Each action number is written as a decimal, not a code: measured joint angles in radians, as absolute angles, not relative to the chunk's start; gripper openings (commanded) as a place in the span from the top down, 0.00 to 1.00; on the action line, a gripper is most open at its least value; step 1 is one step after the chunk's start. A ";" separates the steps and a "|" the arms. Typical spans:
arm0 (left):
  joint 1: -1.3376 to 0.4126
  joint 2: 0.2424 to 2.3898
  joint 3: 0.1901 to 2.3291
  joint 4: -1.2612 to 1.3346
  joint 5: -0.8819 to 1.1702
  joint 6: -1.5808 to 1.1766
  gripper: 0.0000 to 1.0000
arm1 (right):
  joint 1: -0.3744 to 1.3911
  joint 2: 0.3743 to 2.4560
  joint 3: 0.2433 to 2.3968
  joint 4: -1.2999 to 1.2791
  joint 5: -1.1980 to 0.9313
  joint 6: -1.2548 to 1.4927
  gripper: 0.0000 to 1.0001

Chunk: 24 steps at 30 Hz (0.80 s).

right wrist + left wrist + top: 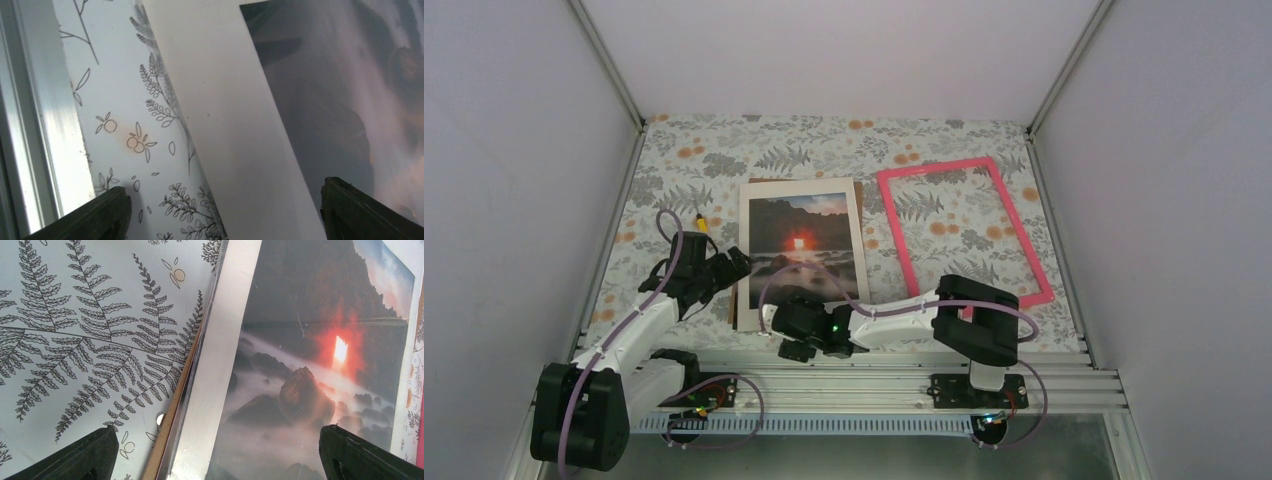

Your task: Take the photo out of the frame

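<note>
My right arm (969, 325) covers part of the frame's (936, 166) near side, and my right gripper (789, 325) hides the photo's (802, 245) near edge. The backing board (159, 450) shows only as a brown sliver. My right wrist view blurs the print and cuts it off at the right.

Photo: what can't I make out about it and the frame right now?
- Top external: the near edge of the photo is partly hidden under the right gripper; the near side of the frame is partly behind the right arm.
- Left wrist: whether the photo is loose from the backing board; only a brown sliver shows.
- Right wrist: photo blurred, cut off by the picture's edge.
</note>
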<state>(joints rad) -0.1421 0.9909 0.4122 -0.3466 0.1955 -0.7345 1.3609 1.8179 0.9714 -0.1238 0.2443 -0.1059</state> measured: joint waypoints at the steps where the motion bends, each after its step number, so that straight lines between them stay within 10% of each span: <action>1: -0.142 0.991 0.412 -0.347 0.197 -0.733 0.00 | 1.361 1.821 0.973 -0.119 0.252 -0.108 0.15; 24: -0.142 0.939 0.423 -0.433 0.196 -0.697 0.00 | 1.359 1.839 0.957 -0.036 0.382 -0.112 0.16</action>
<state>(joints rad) -0.1421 0.9394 0.4229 -0.4332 0.1955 -0.6971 1.3586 1.8385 0.9565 -0.0360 0.3820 -0.1123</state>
